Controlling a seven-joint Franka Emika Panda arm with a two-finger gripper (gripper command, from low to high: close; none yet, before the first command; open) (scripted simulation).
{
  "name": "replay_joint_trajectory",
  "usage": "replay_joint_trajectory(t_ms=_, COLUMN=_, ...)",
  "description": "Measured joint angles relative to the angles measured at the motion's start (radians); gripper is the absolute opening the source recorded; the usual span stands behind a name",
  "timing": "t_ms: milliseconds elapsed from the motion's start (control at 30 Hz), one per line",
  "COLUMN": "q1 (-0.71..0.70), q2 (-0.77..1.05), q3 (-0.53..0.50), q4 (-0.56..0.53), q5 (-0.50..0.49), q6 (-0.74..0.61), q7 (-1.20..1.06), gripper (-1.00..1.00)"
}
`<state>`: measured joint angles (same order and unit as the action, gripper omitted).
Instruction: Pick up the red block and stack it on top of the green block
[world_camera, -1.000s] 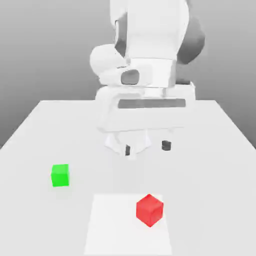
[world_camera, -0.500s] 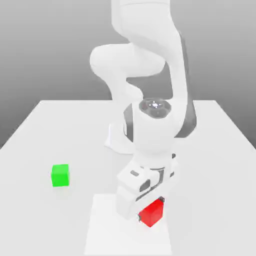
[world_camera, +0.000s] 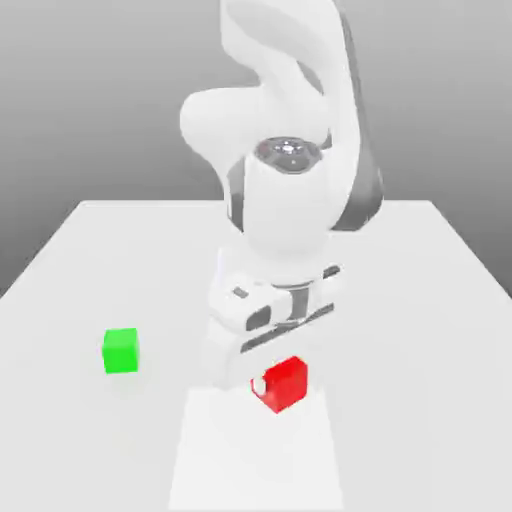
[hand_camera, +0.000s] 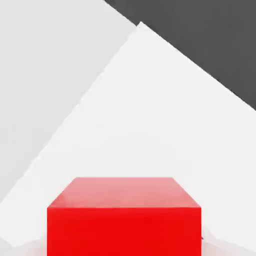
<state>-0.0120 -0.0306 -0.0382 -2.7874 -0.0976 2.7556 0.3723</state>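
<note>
At the exterior view's left, the green block sat alone on the pale desk. To its right, near the middle, the tool pinched the red block, holding it well apart from the green one. The red block appeared over the far part of the white square, with the robot arm reaching down above it.

We see a flat pale-grey tabletop below the fingers, a plain bright green cube toward the exterior view's left of them, a flat white square beneath them
</note>
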Motion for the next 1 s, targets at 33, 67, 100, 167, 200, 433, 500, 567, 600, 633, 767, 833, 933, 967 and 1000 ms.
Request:
replay_joint_trajectory(t_ms=33, q1=-0.033, q2=-0.016, q3=-0.009, q4=-0.009, q5=-0.018, q6=-0.006, q7=0.047, gripper=-1.0)
replay_joint_trajectory(t_ms=67, q1=-0.061, q2=-0.031, q3=-0.018, q4=-0.019, q5=-0.035, q6=-0.012, q7=0.093, gripper=-1.0)
replay_joint_trajectory(t_ms=100, q1=-0.087, q2=-0.047, q3=-0.026, q4=-0.028, q5=-0.05, q6=-0.017, q7=0.138, gripper=-1.0)
replay_joint_trajectory(t_ms=167, q1=-0.135, q2=-0.078, q3=-0.044, q4=-0.047, q5=-0.075, q6=-0.027, q7=0.224, gripper=-1.0)
replay_joint_trajectory(t_ms=200, q1=-0.161, q2=-0.093, q3=-0.055, q4=-0.057, q5=-0.086, q6=-0.033, q7=0.266, gripper=-1.0)
replay_joint_trajectory(t_ms=433, q1=-0.35, q2=-0.199, q3=-0.126, q4=-0.126, q5=-0.12, q6=-0.064, q7=0.532, gripper=-1.0)
replay_joint_trajectory(t_ms=500, q1=-0.403, q2=-0.227, q3=-0.144, q4=-0.146, q5=-0.117, q6=-0.072, q7=0.6, gripper=-1.0)
replay_joint_trajectory(t_ms=567, q1=-0.454, q2=-0.254, q3=-0.162, q4=-0.166, q5=-0.109, q6=-0.078, q7=0.665, gripper=-1.0)
replay_joint_trajectory(t_ms=600, q1=-0.474, q2=-0.267, q3=-0.176, q4=-0.177, q5=-0.106, q6=-0.082, q7=0.697, gripper=-1.0)
replay_joint_trajectory(t_ms=633, q1=-0.499, q2=-0.28, q3=-0.185, q4=-0.187, q5=-0.1, q6=-0.085, q7=0.728, gripper=-1.0)
replay_joint_trajectory(t_ms=767, q1=-0.538, q2=-0.256, q3=-0.217, q4=-0.209, q5=-0.062, q6=-0.042, q7=0.787, gripper=-1.0)
replay_joint_trajectory(t_ms=833, q1=-0.523, q2=-0.197, q3=-0.23, q4=-0.208, q5=-0.037, q6=0.016, q7=0.776, gripper=-1.0)
replay_joint_trajectory(t_ms=933, q1=-0.497, q2=-0.096, q3=-0.244, q4=-0.206, q5=0.009, q6=0.113, q7=0.747, gripper=-1.0)
replay_joint_trajectory(t_ms=967, q1=-0.489, q2=-0.062, q3=-0.247, q4=-0.205, q5=0.027, q6=0.147, q7=0.734, gripper=-1.0)
replay_joint_trajectory(t_ms=1000, q1=-0.483, q2=-0.026, q3=-0.247, q4=-0.204, q5=0.049, q6=0.181, q7=0.72, gripper=-1.0)
